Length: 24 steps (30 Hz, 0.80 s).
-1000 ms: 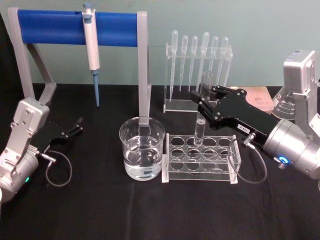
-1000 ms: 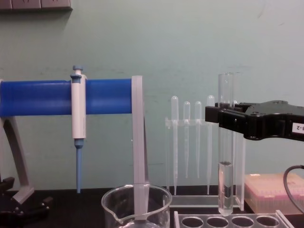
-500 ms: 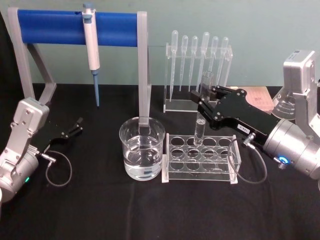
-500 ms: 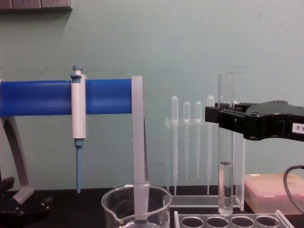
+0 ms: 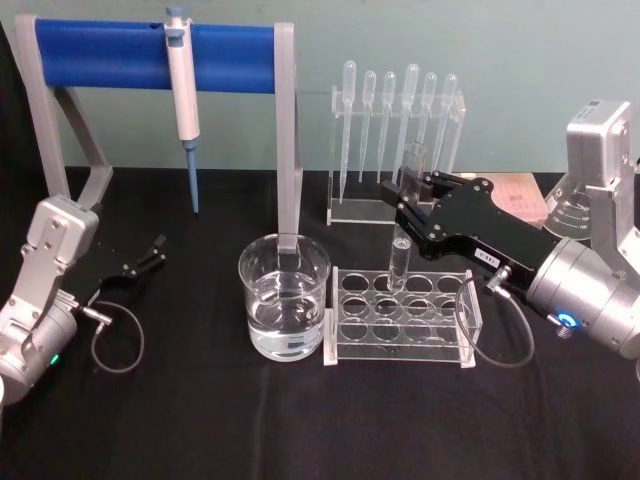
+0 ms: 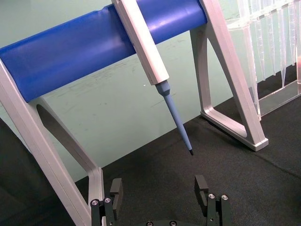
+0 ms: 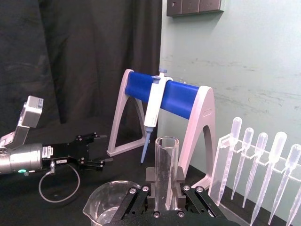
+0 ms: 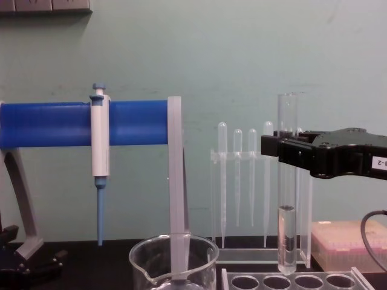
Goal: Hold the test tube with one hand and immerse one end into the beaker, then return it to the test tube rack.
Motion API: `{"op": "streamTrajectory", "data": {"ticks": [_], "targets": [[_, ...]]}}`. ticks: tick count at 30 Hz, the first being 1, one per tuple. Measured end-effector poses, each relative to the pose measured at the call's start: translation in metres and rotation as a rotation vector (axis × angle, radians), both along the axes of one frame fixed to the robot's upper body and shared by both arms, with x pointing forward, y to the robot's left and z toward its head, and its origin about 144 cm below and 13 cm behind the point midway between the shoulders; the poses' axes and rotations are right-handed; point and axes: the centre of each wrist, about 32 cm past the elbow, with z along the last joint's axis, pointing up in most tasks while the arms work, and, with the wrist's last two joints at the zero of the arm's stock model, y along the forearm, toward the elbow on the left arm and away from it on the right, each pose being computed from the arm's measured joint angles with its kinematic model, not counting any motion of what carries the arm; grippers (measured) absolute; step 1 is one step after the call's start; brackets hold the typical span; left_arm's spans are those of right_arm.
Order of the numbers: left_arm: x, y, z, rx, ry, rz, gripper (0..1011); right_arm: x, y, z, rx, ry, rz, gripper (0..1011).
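Observation:
My right gripper [image 5: 413, 192] is shut on the test tube [image 5: 401, 252], gripping its upper part and holding it upright. The tube [image 8: 286, 199] is clear glass with liquid in its lower third. Its round bottom is level with the top of the clear rack [image 5: 400, 318], over a back-row hole. From the right wrist view the tube's open rim [image 7: 167, 157] rises between the jaws. The beaker [image 5: 284, 300] stands left of the rack, partly filled with clear liquid, its spout [image 8: 136, 256] low in the chest view. My left gripper [image 5: 152, 252] rests open at the far left of the table, away from both.
A blue-barred stand [image 5: 150, 55] holds a white pipettor [image 5: 182, 90] behind the beaker; one grey leg [image 5: 288, 140] stands right at the beaker's back. Plastic pipettes hang in an acrylic holder [image 5: 395, 120] behind the rack. A pink box [image 8: 346, 243] sits at the right.

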Motion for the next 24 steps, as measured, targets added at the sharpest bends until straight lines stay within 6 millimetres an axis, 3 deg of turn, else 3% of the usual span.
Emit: {"op": "streamTrajectory", "data": {"ticks": [24], "targets": [[0.0,0.0,0.0,0.0,0.0,0.0,1000,0.0,0.0,0.0,0.0,0.0,0.0,227]]}}
